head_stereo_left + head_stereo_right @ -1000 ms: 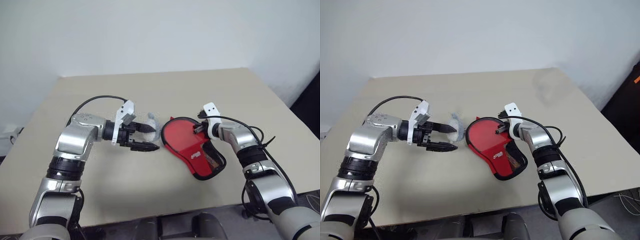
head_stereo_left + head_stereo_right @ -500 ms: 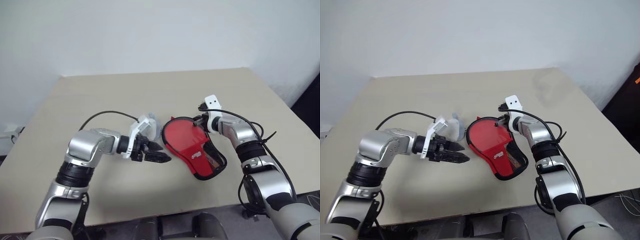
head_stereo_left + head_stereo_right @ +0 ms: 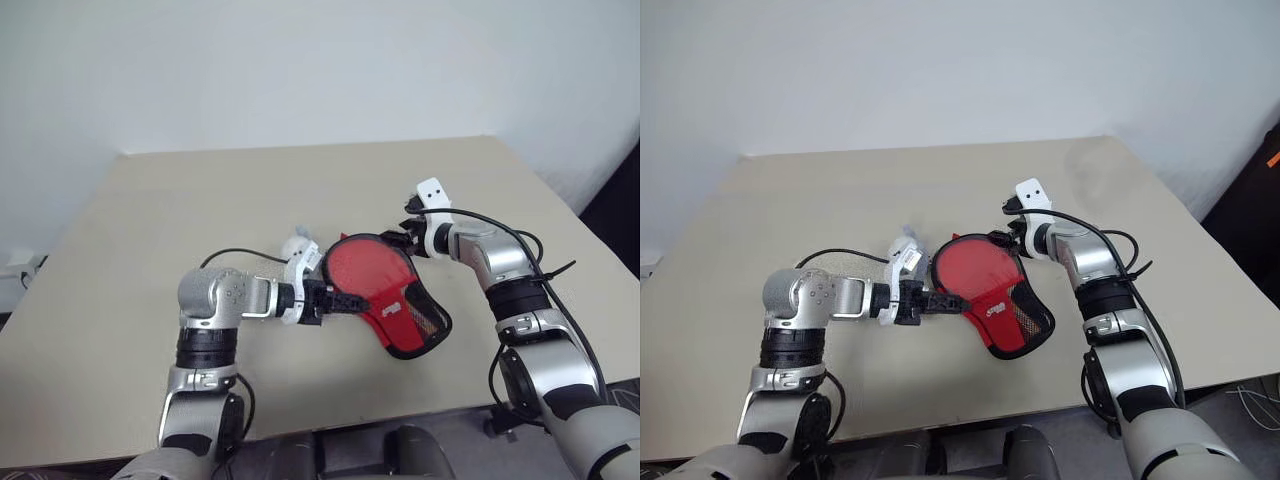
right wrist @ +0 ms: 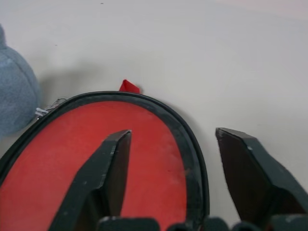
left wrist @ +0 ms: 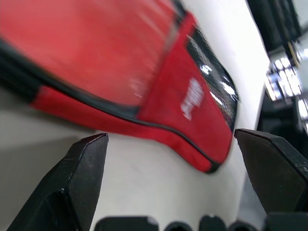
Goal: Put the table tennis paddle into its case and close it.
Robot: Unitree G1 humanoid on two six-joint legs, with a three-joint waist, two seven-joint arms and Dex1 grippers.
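The case (image 3: 385, 295) lies flat on the tan table (image 3: 200, 190), in the middle right of the frame in the head views. Its round red part is toward the upper left and its narrow mesh end points to the lower right, so its long line runs slantwise. Through the clear side I see red, most likely the table tennis paddle (image 4: 96, 159), but I cannot tell if the zip is shut.

The left gripper (image 3: 335, 299) comes in from the left, low over the table, with its 2 fingers wide apart. It is right at the case's left edge and looks nearer to it than the other one. The right gripper (image 4: 171, 154) sits at the case's top edge with its fingers apart, one finger over the red face.

A small blue-grey ball (image 3: 303, 248) lies just beside the round end. There is lots of bare table above and to the left, but the front edge is close below the case.
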